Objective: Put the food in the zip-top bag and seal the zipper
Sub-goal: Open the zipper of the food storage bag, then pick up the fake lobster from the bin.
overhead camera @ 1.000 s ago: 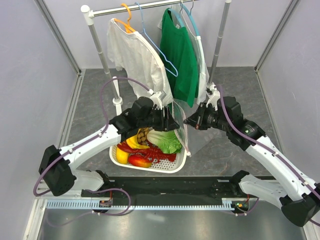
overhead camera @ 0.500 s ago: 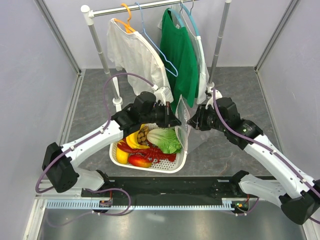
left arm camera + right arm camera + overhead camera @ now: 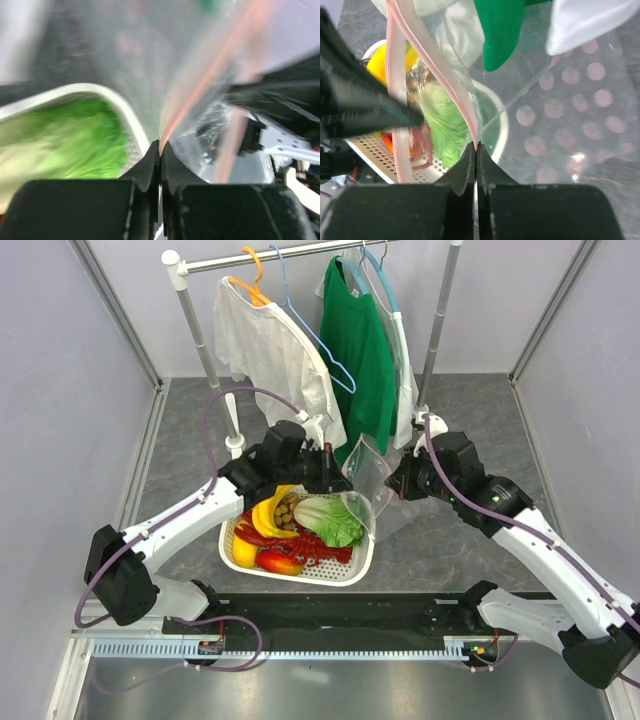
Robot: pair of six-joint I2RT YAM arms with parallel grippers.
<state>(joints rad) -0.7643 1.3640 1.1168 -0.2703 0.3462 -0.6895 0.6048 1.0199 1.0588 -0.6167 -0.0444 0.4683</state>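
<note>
Two parted pink zipper strips edge the clear bag.

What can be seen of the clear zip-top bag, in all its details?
The zip-top bag is clear, thin, floppy plastic with a pink zipper strip along its mouth. It hangs over the white basket's edge, mouth parted. The left gripper and right gripper each pinch the strip, jaws shut. It looks empty.

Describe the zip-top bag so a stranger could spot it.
In front of the clothes rack, above the white basket, the zip-top bag hangs between the left gripper and right gripper. Unlike the shirts behind, it is clear with a pink strip.
</note>
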